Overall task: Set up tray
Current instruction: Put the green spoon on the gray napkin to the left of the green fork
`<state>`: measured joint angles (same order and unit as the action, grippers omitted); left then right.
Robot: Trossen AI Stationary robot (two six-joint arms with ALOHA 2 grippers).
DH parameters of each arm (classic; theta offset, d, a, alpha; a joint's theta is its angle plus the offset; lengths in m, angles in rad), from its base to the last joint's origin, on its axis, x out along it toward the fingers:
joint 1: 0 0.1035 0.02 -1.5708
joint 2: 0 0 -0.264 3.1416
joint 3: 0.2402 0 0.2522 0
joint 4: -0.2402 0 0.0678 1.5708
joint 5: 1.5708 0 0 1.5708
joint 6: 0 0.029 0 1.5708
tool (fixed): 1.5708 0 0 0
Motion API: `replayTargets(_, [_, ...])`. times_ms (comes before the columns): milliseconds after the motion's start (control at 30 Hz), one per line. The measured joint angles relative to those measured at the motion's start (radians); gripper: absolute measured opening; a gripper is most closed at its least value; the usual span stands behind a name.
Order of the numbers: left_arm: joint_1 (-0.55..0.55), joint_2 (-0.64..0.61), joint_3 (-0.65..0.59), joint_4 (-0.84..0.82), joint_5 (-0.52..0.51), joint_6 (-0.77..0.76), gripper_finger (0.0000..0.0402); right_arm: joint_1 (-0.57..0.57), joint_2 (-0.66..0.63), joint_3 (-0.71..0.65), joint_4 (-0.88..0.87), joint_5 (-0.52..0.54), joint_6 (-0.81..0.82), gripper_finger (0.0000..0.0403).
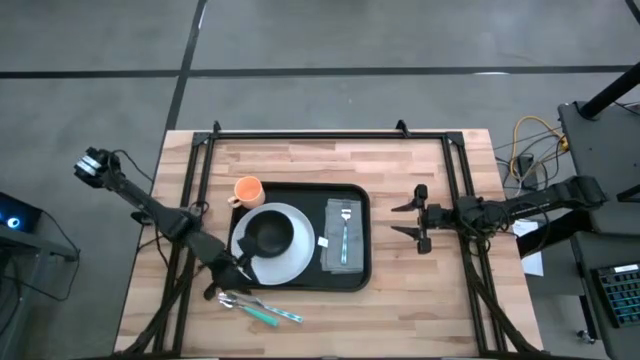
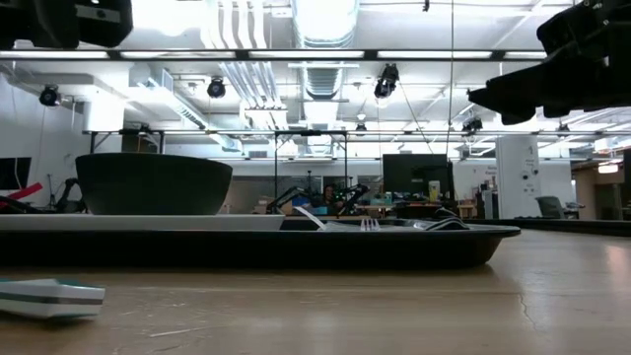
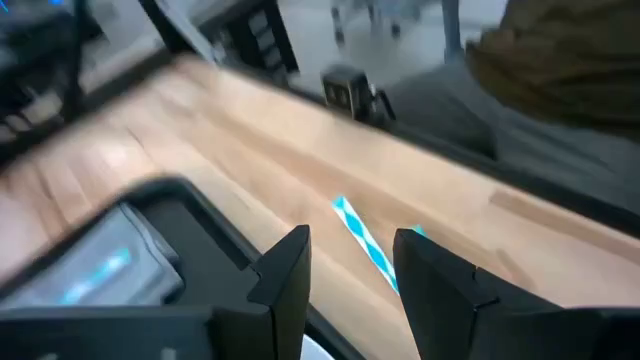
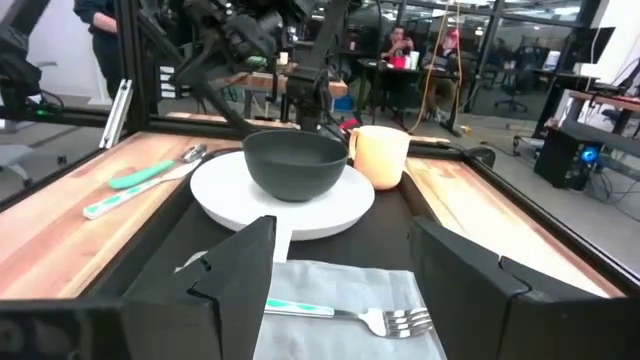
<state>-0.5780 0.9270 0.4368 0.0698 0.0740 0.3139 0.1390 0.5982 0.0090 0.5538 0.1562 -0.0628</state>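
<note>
Bench [image 1: 300,160]: wooden top inside a black frame, carrying everything below.
Tray [image 1: 362,240]: large black tray with rounded corners and a low rim, flat near the middle of the bench, slightly toward the front edge; in the low view its rim [image 2: 473,237] runs across most of the width.
Plate [image 1: 295,262]: round and white, on the tray's left half.
Bowl [image 1: 270,233]: dark, sitting on the plate; the right wrist view shows it upright [image 4: 295,165].
Napkin [image 1: 343,235]: folded grey, on the tray's right half, just beside the plate.
Cup [image 1: 248,190]: orange, in the tray's back left corner.
Fork [image 1: 345,228]: teal handle, lying along the napkin, tines toward the back edge.
Loose cutlery [image 1: 262,311]: a spoon and a teal-handled piece on the bare bench between the tray and the front edge, left of centre.
Left gripper [image 1: 228,283]: well above the tray's front left corner, beside the plate's edge; fingers [image 3: 290,265] spread apart with nothing between them, the teal handle visible on the wood beyond.
Right gripper [image 1: 412,219]: above bare bench just right of the tray, pointing at it; fingers [image 4: 240,265] spread wide, holding and touching nothing.
</note>
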Motion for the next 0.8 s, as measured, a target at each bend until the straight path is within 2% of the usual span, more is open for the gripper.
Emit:
replayTargets(300, [-0.061,0.262,0.2,-0.151,-0.003,-0.089,0.0116,0.0,0.0,0.0,0.001,0.0,0.0,0.0219])
replayTargets(600, [-0.169,0.458,0.417,-0.437,-0.012,-0.232,0.0108,0.0,0.0,0.0,0.001,0.001,-0.002,0.0219])
replayTargets(800, [-0.203,0.558,0.479,-0.542,-0.066,-0.325,0.0108,0.0,0.0,0.0,0.001,0.002,-0.024,0.0219])
